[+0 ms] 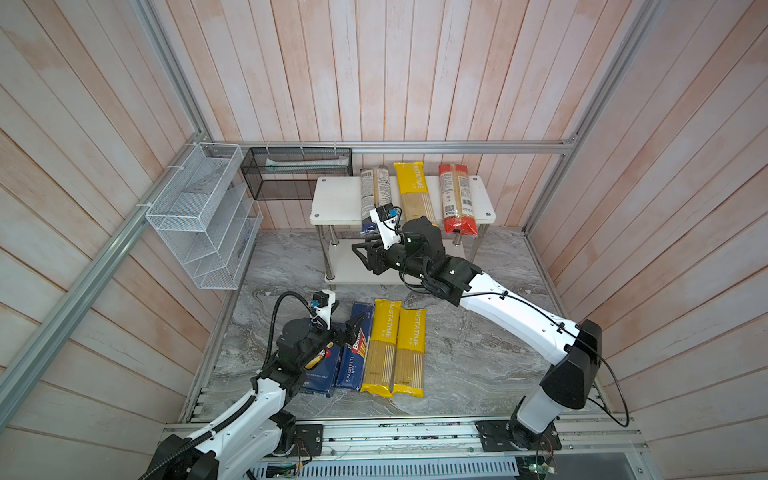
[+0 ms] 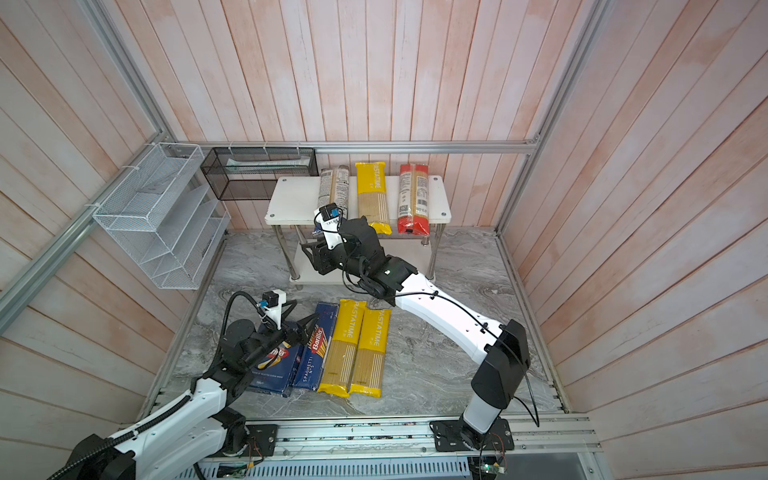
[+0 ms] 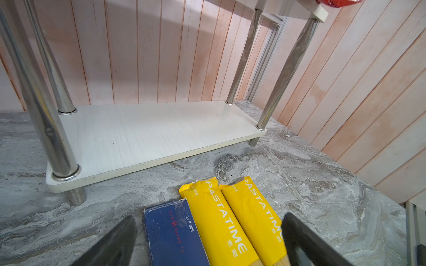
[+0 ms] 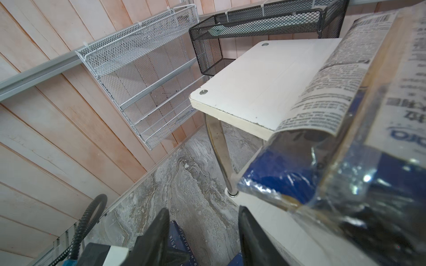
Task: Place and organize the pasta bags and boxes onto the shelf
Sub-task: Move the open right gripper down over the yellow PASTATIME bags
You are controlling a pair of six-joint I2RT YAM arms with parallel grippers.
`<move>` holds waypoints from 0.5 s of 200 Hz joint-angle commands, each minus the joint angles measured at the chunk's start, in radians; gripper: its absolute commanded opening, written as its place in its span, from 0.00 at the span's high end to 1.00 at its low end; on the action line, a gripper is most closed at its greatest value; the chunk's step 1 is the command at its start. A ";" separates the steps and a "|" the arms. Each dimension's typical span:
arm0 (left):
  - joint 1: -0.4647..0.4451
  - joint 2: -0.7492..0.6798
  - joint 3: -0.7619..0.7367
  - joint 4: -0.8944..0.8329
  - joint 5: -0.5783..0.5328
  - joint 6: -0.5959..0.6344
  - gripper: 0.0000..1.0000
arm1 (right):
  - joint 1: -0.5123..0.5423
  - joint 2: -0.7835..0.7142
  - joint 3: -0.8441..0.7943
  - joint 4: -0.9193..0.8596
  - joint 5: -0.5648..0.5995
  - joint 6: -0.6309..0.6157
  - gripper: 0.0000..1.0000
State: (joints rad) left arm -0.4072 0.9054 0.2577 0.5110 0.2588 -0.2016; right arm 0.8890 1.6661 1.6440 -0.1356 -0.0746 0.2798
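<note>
The shelf (image 1: 336,199) carries three bags on its top board: a dark-blue-ended bag (image 1: 376,193), a yellow one (image 1: 413,191) and a red-ended one (image 1: 457,199). Its lower board (image 3: 149,131) is bare. On the table lie the wide pasta box (image 1: 320,370), the narrow spaghetti box (image 1: 353,353) and two yellow bags (image 1: 382,345) side by side. My left gripper (image 1: 347,322) (image 3: 209,217) hovers open over the wide pasta box and the spaghetti box. My right gripper (image 1: 361,253) (image 4: 202,210) is open and empty, just below the blue-ended bag's (image 4: 322,138) overhanging end.
A white wire rack (image 1: 203,216) hangs on the left wall. A black mesh basket (image 1: 297,172) sits on the back rail, just left of the shelf. Wooden walls close in three sides. Chrome legs (image 3: 57,138) stand at the shelf's corners.
</note>
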 commanded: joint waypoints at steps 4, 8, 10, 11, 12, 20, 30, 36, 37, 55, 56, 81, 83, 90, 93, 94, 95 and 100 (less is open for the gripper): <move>-0.004 -0.010 0.000 -0.001 -0.010 0.014 0.00 | 0.019 -0.088 -0.037 -0.015 0.051 -0.016 0.50; -0.004 -0.012 -0.001 0.002 -0.006 0.015 0.00 | 0.021 -0.098 -0.046 -0.016 0.057 -0.015 0.50; -0.004 -0.011 -0.001 0.003 -0.005 0.016 0.00 | 0.022 -0.104 -0.050 -0.018 0.059 -0.015 0.50; -0.004 -0.012 -0.001 0.003 -0.004 0.018 0.00 | 0.022 -0.107 -0.052 -0.020 0.062 -0.015 0.50; -0.004 -0.012 -0.001 0.003 -0.004 0.019 0.00 | 0.023 -0.108 -0.054 -0.022 0.063 -0.015 0.50; -0.004 -0.014 0.000 -0.003 -0.010 0.022 0.00 | 0.027 -0.128 -0.066 -0.041 0.079 -0.013 0.51; -0.004 -0.017 0.001 -0.010 -0.031 0.026 0.00 | 0.036 -0.157 -0.085 -0.066 0.105 -0.015 0.50; -0.005 -0.019 -0.001 -0.009 -0.036 0.025 0.00 | 0.041 -0.176 -0.102 -0.077 0.124 -0.016 0.50; -0.004 -0.020 -0.002 -0.009 -0.037 0.025 0.00 | 0.042 -0.180 -0.105 -0.079 0.126 -0.016 0.50; -0.004 -0.022 -0.012 0.012 -0.035 0.018 0.00 | 0.062 -0.252 -0.182 -0.076 0.160 0.003 0.50; -0.004 -0.022 -0.013 0.012 -0.034 0.018 0.00 | 0.063 -0.254 -0.189 -0.076 0.162 0.006 0.50; -0.004 -0.026 -0.012 0.009 -0.026 0.014 0.00 | 0.098 -0.333 -0.287 -0.111 0.156 0.084 0.50; -0.004 -0.026 -0.011 0.009 -0.025 0.015 0.00 | 0.103 -0.339 -0.293 -0.116 0.157 0.086 0.50; -0.004 -0.026 -0.012 0.009 -0.026 0.015 0.00 | 0.123 -0.356 -0.320 -0.128 0.177 0.096 0.50; -0.004 -0.026 -0.011 0.009 -0.027 0.016 0.00 | 0.134 -0.365 -0.338 -0.135 0.195 0.103 0.50; -0.004 -0.027 -0.012 0.008 -0.027 0.016 0.00 | 0.134 -0.365 -0.338 -0.135 0.195 0.103 0.50; -0.004 -0.027 -0.011 0.008 -0.027 0.015 0.00 | 0.136 -0.367 -0.342 -0.137 0.200 0.105 0.50; -0.003 -0.027 -0.011 0.008 -0.028 0.014 0.00 | 0.147 -0.379 -0.367 -0.144 0.219 0.117 0.50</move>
State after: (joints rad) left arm -0.4072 0.8932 0.2573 0.5095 0.2344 -0.1978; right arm 0.9871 1.3220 1.3590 -0.2096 0.0681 0.3321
